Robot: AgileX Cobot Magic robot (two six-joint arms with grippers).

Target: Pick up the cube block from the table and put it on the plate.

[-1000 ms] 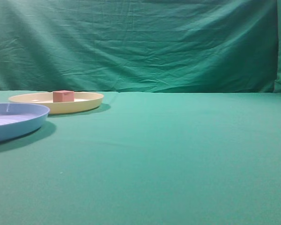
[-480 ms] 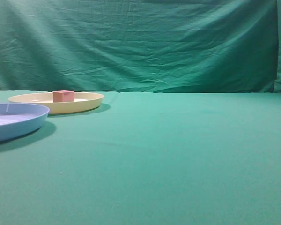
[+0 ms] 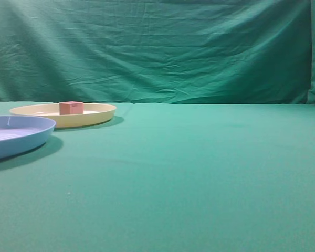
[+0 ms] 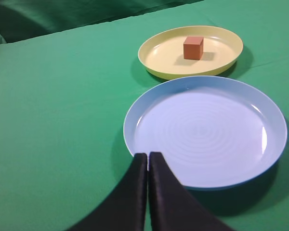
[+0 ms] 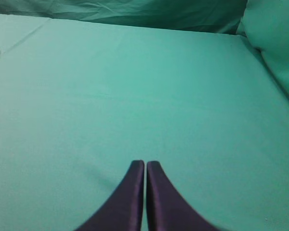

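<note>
The small red cube block [image 3: 71,107] rests inside the pale yellow plate [image 3: 100,114] at the back left of the green table [image 3: 199,168]. In the left wrist view the cube block [image 4: 193,48] sits near the middle of the yellow plate [image 4: 159,67]. My left gripper [image 4: 148,156] is shut and empty, its tips over the near rim of the light blue plate, well short of the cube. My right gripper [image 5: 145,164] is shut and empty above bare green cloth. Neither gripper shows in the exterior view.
A light blue plate [image 3: 37,136] stands in front of the yellow one at the left edge; it also shows in the left wrist view [image 4: 274,144], empty. A wrinkled green backdrop [image 3: 157,52] rises behind the table.
</note>
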